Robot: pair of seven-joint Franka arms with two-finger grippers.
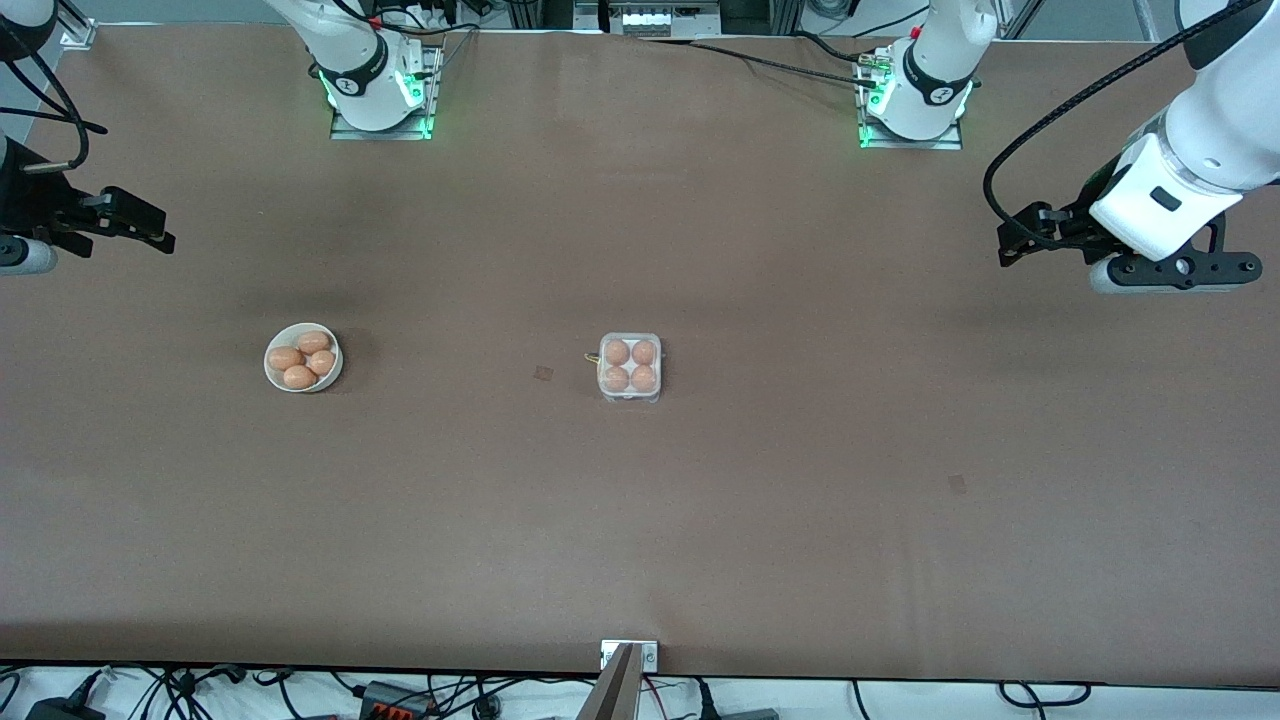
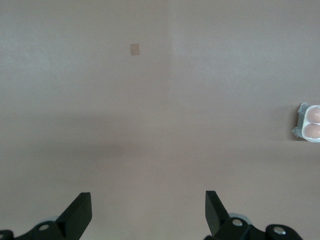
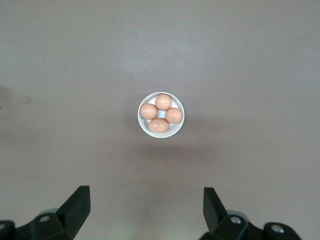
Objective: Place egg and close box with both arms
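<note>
We see the box [image 1: 630, 367] mid-table, lid down over four eggs [image 1: 617, 352]; the bowl [image 1: 303, 357] holds four more toward the right arm's end; our left gripper [image 2: 148, 215] and right gripper [image 3: 146, 212] hang spread over bare table.

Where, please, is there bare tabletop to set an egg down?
Bare brown table lies between the round white bowl of eggs and the small clear-lidded egg carton, and nearer the front camera. Both containers are full.
</note>
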